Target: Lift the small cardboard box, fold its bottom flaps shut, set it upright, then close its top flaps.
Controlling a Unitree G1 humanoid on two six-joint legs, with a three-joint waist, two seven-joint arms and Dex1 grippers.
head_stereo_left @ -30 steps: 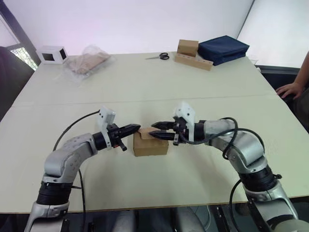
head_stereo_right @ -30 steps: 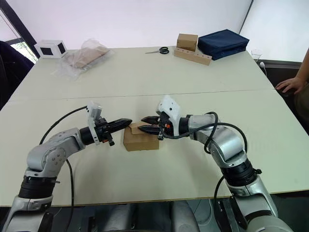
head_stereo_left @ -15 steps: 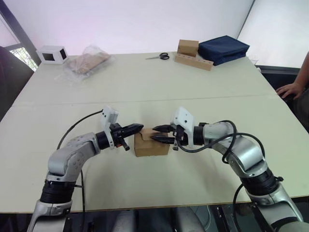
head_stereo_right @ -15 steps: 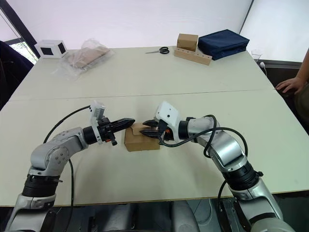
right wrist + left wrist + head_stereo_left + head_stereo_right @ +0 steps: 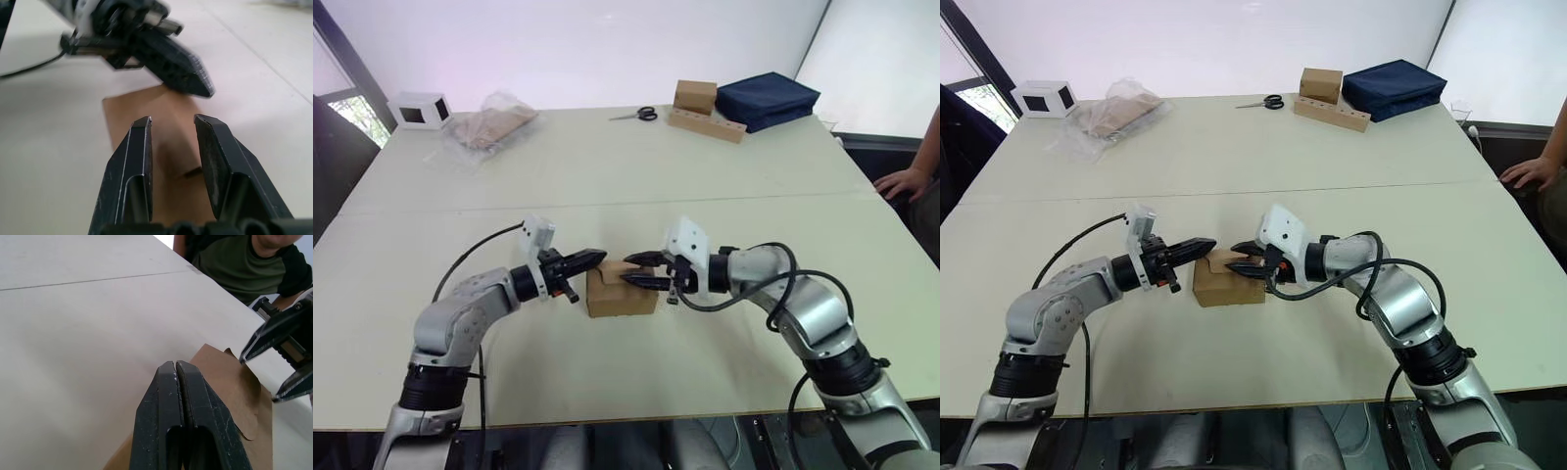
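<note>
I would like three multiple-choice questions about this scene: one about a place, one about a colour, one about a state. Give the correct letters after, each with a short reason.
1. Where do the scissors lie?
A. at the table's far side, beside the long cardboard strip
B. on the small cardboard box
C. under the plastic bag

2. What colour is the fabric case at the far right?
A. red
B. dark blue
C. white

3. How are the fingers of the two grippers?
A. both open
B. left open, right shut
C. left shut, right open

Answers:
1. A, they lie on the far tabletop just left of the strip.
2. B, it shows dark blue in both eye views.
3. C, the left gripper has its fingers pressed together, while the right gripper shows a gap over the box.
</note>
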